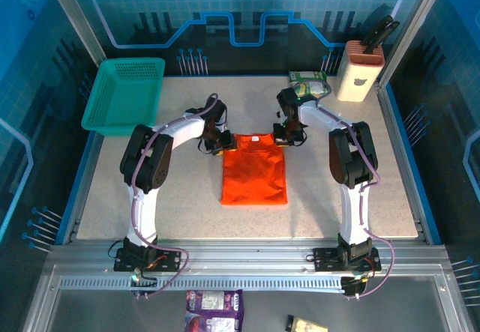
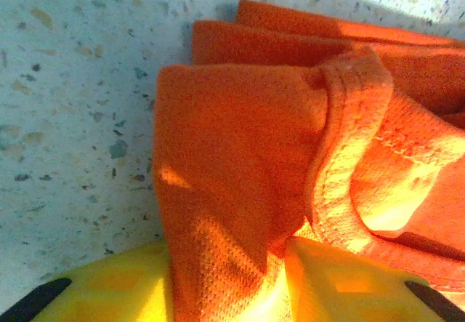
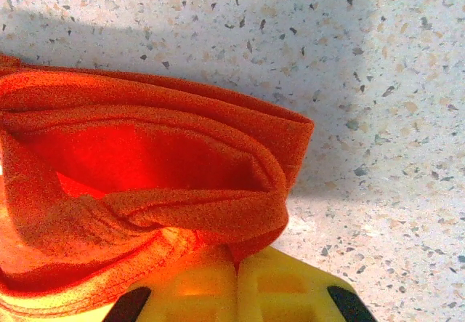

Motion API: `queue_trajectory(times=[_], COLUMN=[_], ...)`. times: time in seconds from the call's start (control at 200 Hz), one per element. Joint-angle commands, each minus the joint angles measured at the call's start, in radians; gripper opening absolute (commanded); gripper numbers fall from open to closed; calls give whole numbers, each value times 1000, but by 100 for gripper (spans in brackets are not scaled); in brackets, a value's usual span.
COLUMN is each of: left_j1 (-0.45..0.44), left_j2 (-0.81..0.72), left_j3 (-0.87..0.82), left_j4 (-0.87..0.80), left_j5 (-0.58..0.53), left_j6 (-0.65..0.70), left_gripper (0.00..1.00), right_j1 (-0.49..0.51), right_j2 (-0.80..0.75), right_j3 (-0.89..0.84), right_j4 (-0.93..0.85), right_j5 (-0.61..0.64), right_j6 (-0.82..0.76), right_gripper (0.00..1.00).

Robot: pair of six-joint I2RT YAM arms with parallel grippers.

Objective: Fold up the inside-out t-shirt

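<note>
Left gripper [image 1: 222, 143], right gripper [image 1: 288, 133] at t-shirt [image 1: 255, 176] far corners

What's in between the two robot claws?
The orange t-shirt: in the top view its far edge runs from the left gripper to the right gripper.

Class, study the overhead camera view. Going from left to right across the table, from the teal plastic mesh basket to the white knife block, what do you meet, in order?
teal plastic mesh basket → left gripper → bright orange cloth t-shirt → right gripper → white knife block
</note>
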Motion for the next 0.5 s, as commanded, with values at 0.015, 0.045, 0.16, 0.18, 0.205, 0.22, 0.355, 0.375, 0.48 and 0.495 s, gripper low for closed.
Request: queue_trajectory(times=[0.015, 0.045, 0.16, 0.18, 0.205, 0.22, 0.355, 0.375, 0.48, 0.495], left_j1=[-10, -10, -8, -8, -7, -7, -2, -1, 3, 4], left_j2=[22, 19, 12, 12, 12, 12, 14, 13, 10, 8], left_j3=[-6, -8, -7, -7, -8, -8, -12, -14, -19, -22], left_j4=[31, 33, 36, 35, 35, 36, 42, 41, 42, 43], left_j5=[106, 107, 106, 105, 103, 103, 100, 98, 78, 75], left_j6=[-24, -26, -26, -25, -25, -24, -24, -24, -22, -22], left_gripper=[38, 37, 33, 32, 31, 30, 26, 25, 16, 15], right_j1=[11, 11, 12, 13, 13, 13, 15, 15, 15, 15], right_j2=[3, 2, 5, 6, 6, 8, 9, 10, 8, 8], right_j3=[12, 12, 16, 17, 19, 19, 22, 22, 23, 23], right_j4=[-21, -22, -24, -24, -25, -25, -28, -29, -29, -28], right_j5=[-7, -6, -6, -6, -7, -8, -4, -4, 6, 5], right_j6=[-7, -7, -7, -6, -8, -6, -7, -7, -6, -6], right_gripper=[0, 0, 0, 0, 0, 0, 0, 0, 0, 0])
